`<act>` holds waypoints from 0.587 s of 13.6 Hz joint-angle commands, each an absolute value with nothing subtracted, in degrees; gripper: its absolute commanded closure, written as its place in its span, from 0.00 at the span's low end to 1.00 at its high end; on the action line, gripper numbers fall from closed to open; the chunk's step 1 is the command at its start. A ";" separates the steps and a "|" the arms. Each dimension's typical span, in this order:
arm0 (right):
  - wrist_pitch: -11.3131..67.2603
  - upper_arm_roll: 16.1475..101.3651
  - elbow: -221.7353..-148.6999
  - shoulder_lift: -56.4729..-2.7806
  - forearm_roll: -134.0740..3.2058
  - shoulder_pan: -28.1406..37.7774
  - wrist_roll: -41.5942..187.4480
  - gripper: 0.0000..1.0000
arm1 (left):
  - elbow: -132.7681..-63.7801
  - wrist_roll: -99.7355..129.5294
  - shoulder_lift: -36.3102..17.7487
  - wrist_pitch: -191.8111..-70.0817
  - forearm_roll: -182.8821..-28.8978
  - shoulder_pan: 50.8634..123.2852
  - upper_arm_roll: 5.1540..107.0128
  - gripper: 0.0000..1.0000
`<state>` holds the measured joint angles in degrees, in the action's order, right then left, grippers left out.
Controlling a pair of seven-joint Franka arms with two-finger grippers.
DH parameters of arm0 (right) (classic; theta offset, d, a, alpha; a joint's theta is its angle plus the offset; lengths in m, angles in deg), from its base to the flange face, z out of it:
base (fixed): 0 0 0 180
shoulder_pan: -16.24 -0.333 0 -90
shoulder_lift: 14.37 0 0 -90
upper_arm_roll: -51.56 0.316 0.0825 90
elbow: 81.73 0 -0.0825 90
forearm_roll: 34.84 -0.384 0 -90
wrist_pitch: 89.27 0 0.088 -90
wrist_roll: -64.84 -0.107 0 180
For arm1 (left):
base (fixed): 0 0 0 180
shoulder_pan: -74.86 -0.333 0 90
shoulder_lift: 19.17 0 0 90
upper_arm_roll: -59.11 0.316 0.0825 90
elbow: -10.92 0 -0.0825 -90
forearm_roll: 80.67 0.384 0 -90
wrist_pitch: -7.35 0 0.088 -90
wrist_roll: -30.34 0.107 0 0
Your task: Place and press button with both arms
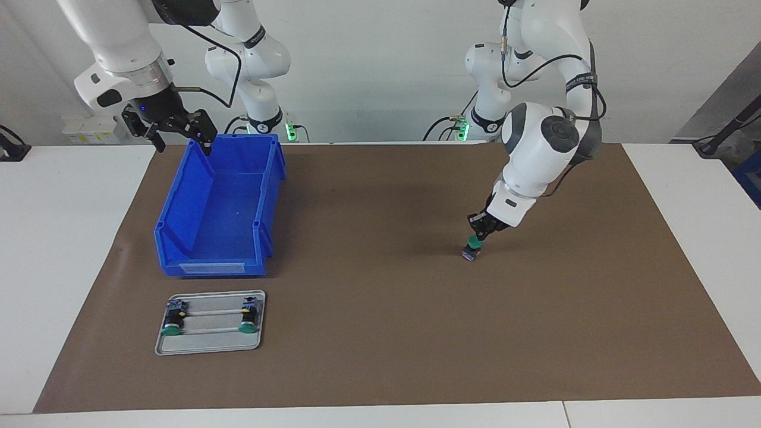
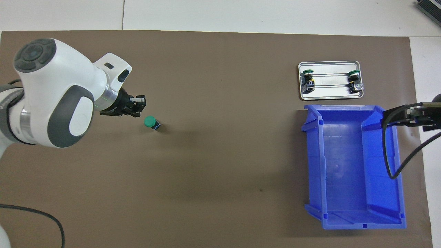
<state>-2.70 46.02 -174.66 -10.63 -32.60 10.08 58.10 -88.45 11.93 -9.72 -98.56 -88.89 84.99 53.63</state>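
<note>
The button (image 1: 472,248), with a round green cap on a black body and a grey-blue base, is seen standing on the brown mat (image 1: 380,333), well apart from the blue bin (image 1: 221,208), toward the left arm's end. The left gripper (image 1: 480,233) is poised just at its cap; whether the button is gripped cannot be told. The right gripper (image 1: 178,134), jaws wide, is held over the bin's corner nearest the robots

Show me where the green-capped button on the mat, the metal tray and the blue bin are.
green-capped button (image 2: 149,121), overhead view, on its round green cap.
metal tray (image 1: 209,344), facing view, on the bare floor near its rim.
blue bin (image 1: 229,205), facing view, on its inner floor.
</note>
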 commanded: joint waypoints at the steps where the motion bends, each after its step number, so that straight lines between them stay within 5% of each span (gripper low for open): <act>1: -3.14 46.63 -175.33 -9.72 -33.79 10.97 59.48 0.00 | -84.53 20.46 -11.34 -90.75 -87.44 80.33 53.75 0.33; 6: -2.62 46.63 -175.51 -9.72 -33.88 11.06 59.65 0.00 | -84.61 30.51 -16.96 -85.22 -79.79 76.18 53.66 0.04; 8: 1.75 46.72 -175.95 -10.15 -34.05 9.14 58.52 0.00 | -84.88 31.39 -18.63 -81.09 -79.79 74.25 53.57 0.03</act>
